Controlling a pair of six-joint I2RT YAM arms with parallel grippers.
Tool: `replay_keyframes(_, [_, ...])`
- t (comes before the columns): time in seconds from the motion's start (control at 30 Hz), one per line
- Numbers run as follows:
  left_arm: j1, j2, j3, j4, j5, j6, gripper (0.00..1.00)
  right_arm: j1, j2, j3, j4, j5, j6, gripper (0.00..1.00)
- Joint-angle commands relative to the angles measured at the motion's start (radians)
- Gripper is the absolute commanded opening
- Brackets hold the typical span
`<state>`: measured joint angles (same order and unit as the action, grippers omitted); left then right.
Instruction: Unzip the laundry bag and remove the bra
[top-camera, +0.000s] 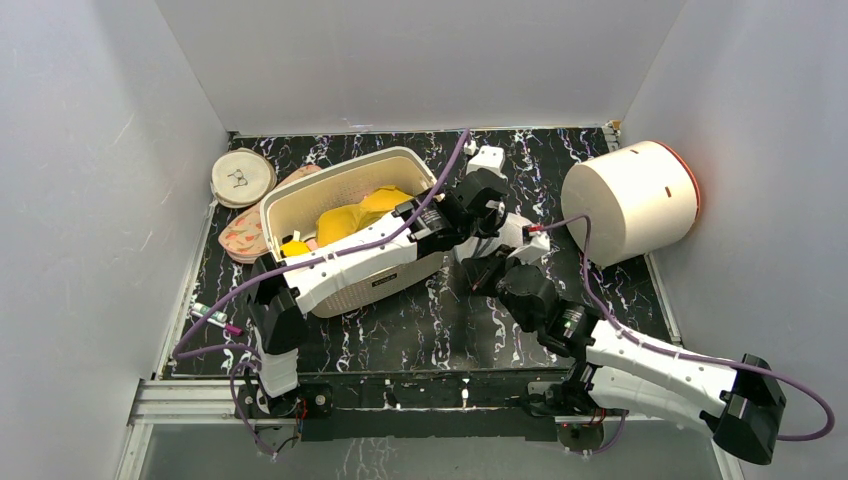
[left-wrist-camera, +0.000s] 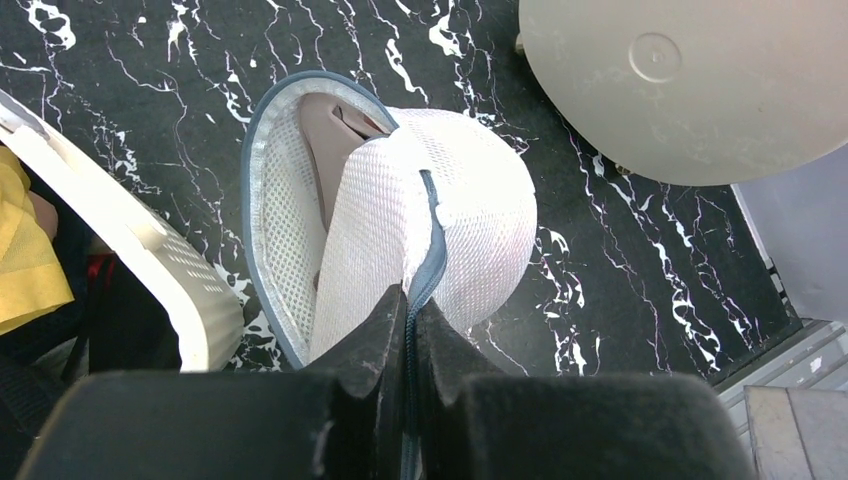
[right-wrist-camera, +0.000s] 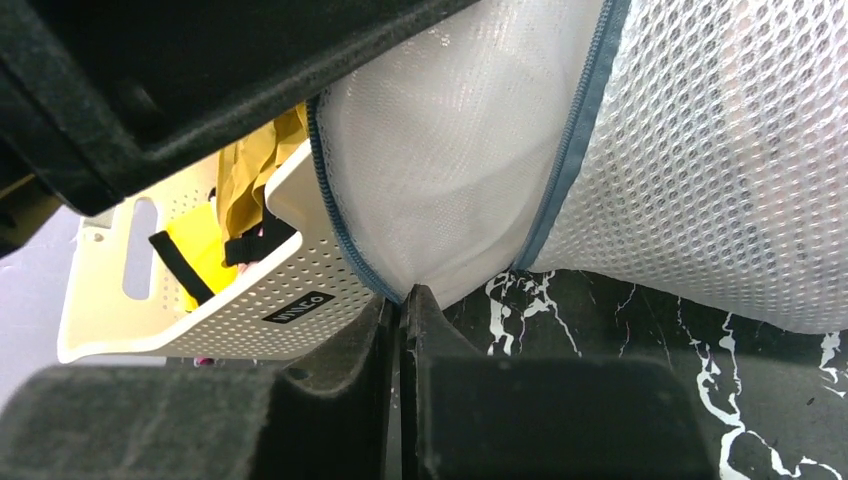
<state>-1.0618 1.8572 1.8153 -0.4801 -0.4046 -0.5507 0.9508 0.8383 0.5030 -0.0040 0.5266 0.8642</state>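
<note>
Black marble-veined tabletop (top-camera: 420, 320), walled in by pale grey panels, carries everything.

The left tool (left-wrist-camera: 408, 300) has its fingers pressed together on the blue-grey zip line of the laundry bag (left-wrist-camera: 470, 190). The zip runs straight down the white mesh into the pinch. Just beyond the tips and a little to their left the bag's mouth gapes, its grey-edged lid flap standing open. The bra (left-wrist-camera: 330, 130) shows inside as a pale pink curve, tucked within the mesh.

The right tool (right-wrist-camera: 402, 300) is also squeezed shut, its tips nipping the bag at the fold where two zip lines converge. The mesh bulges above and to the right of those tips — low over the tabletop.

To the left of both tools, just clear of the bag, sits the cream perforated basket (top-camera: 340, 180), with a yellow bra (top-camera: 345, 220) heaped in it. Beyond the left tool's tips, to the right and apart from the bag, a cream drum (top-camera: 625, 200) lies tipped on its side.

Past the basket, well away from both tools, a flat cream disc (top-camera: 242, 177) with a bra symbol rests beside a pink patterned disc (top-camera: 245, 238).
</note>
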Motion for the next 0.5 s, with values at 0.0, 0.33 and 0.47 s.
replay_keyframes(0.0, [0.000, -0.092, -0.034, 0.022, 0.010, 0.030, 0.12, -0.001, -0.040, 0.053, 0.017, 0.077, 0.046, 0.00])
replay_keyframes(0.33, [0.000, -0.468, -0.495, 0.430, 0.158, 0.355, 0.85, -0.001, -0.154, 0.087, -0.128, 0.079, 0.269, 0.00])
replay_keyframes(0.47, [0.000, -0.688, -0.842, 0.763, 0.402, 0.605, 0.88, -0.003, -0.188, 0.110, -0.181, 0.086, 0.346, 0.00])
